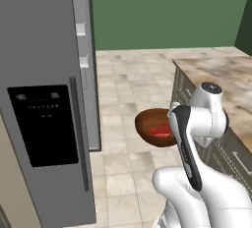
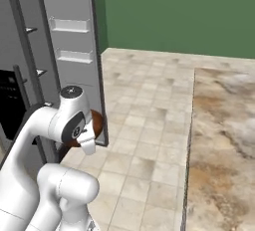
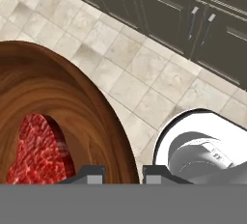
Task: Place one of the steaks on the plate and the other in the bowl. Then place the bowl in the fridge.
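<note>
open tiled floor (image 1: pixel 128 89) lies right of the fridge (image 1: pixel 44 99); its open door (image 2: pixel 74 51) and the counter (image 1: pixel 221 79) hem the passage.

Nothing readable is showing anywhere. Apart from small marks on the robot's arm, the only thing resembling writing is sitting on the fridge (image 1: pixel 47 104): its black dispenser panel (image 1: pixel 43 124) is carrying two short rows of pale dots or marks near the top, but they are coming through too small and blurred to make out as letters or numbers. No brand, label, number or sign is showing on the fridge door beside that panel, or on the open door's inner shelves (image 2: pixel 70 25).
</note>
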Available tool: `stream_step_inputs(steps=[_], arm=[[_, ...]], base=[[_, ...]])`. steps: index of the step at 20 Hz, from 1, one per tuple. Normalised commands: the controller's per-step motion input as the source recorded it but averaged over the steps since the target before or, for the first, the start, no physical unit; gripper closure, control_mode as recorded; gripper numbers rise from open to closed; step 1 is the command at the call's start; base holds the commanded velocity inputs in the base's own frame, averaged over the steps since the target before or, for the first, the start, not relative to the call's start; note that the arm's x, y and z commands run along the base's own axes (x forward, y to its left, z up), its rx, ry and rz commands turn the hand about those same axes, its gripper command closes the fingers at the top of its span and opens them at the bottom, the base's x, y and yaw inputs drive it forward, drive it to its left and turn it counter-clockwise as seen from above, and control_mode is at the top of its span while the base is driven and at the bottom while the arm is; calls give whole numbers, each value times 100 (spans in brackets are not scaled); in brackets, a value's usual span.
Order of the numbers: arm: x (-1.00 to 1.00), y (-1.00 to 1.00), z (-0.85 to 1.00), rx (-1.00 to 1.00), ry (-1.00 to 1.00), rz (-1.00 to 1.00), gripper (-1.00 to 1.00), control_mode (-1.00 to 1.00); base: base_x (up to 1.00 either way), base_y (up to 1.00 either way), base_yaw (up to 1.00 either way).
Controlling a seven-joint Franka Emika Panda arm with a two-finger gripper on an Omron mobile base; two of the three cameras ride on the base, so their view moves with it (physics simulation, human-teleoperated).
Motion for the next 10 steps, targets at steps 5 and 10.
stream_step_inputs(steps=[5, 10], arm=[[0, 0, 0, 0, 0, 0, 100, 100], [0, 0, 0, 0, 0, 0, 100, 100]], base=[[51, -1, 1], [74, 0, 4]])
